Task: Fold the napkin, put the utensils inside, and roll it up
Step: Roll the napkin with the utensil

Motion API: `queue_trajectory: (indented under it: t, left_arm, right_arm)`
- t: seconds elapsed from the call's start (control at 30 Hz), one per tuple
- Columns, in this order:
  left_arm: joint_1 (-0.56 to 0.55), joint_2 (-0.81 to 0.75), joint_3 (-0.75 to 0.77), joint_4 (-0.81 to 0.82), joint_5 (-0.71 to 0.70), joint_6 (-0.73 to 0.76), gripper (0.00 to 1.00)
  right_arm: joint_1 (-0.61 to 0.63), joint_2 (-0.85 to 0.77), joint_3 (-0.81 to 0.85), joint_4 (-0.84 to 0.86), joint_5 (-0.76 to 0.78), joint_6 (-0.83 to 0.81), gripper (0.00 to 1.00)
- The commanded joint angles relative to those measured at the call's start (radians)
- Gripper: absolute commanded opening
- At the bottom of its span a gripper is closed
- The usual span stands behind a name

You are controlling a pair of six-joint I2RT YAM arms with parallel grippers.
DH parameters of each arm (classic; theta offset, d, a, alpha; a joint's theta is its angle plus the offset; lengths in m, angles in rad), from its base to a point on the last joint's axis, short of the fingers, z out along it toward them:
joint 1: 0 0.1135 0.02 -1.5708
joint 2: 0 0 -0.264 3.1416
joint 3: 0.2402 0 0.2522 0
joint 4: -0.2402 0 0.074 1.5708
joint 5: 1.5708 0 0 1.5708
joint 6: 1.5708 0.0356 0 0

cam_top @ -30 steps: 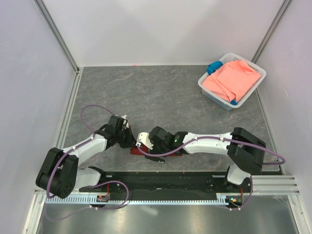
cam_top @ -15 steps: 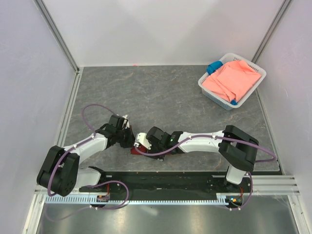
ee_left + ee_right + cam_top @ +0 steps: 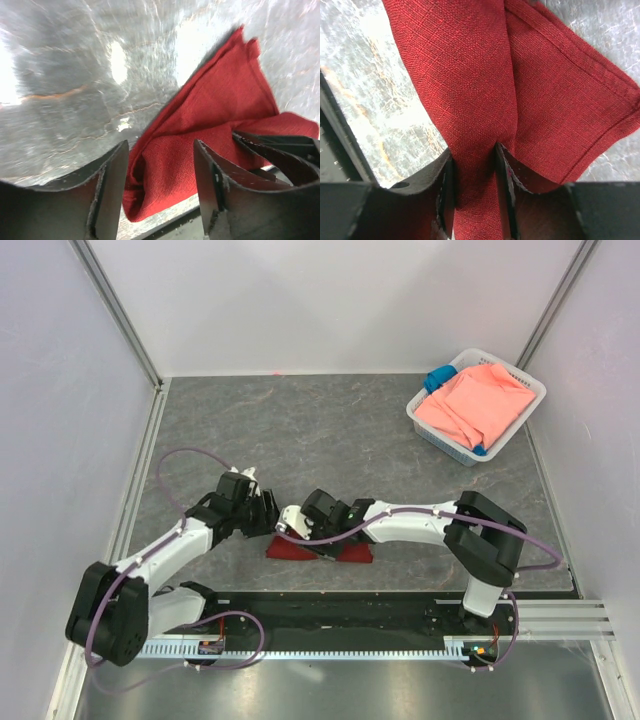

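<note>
The napkin (image 3: 288, 549) lies bunched at the near middle of the tabletop (image 3: 330, 430), so folding seems the step in hand; next, the pinched ridge probably needs drawing out flat. The right end effector (image 3: 473, 150) is clenched on a ridge of cloth. The left end effector (image 3: 160, 150) stands released, gripping nothing, by the cloth's left end.

White left arm (image 3: 165, 545) and right arm (image 3: 412, 524) stretched low inward, black left gripper (image 3: 160, 146) spread apart, black right gripper (image 3: 474, 152) squeezed on dark red cloth (image 3: 470, 75)
</note>
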Motion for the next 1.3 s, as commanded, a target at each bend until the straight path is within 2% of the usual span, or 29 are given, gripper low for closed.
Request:
queue_trajectory:
  t: [0.0,0.13,0.23,0.37,0.5,0.9,1.1,1.27]
  left_arm:
    - [0.007,-0.111,0.006,-0.023,-0.092,-0.007,0.63]
    - [0.007,-0.214,-0.038,-0.012,-0.086,-0.007,0.63]
    - [0.007,-0.284,-0.078,0.017,-0.052,-0.015,0.63]
    - [0.005,-0.323,-0.116,0.042,-0.020,-0.026,0.63]
    - [0.007,-0.311,-0.136,0.062,-0.009,-0.023,0.63]
    - [0.007,-0.223,-0.168,0.175,0.051,-0.019,0.60]
    - [0.005,-0.179,-0.184,0.223,0.057,-0.019,0.53]
    - [0.005,-0.104,-0.184,0.256,0.049,-0.019,0.35]
  right_arm:
    - [-0.058,0.053,0.029,-0.109,-0.233,0.030,0.39]
    - [-0.128,0.106,0.095,-0.179,-0.393,0.040,0.37]
    - [-0.174,0.148,0.145,-0.229,-0.454,0.066,0.36]
    - [-0.225,0.209,0.185,-0.275,-0.583,0.097,0.37]
    - [-0.260,0.257,0.207,-0.285,-0.729,0.111,0.37]
    - [-0.343,0.392,0.254,-0.293,-0.894,0.149,0.36]
    - [-0.375,0.447,0.271,-0.299,-0.936,0.151,0.35]
    - [-0.384,0.452,0.280,-0.304,-0.942,0.149,0.39]
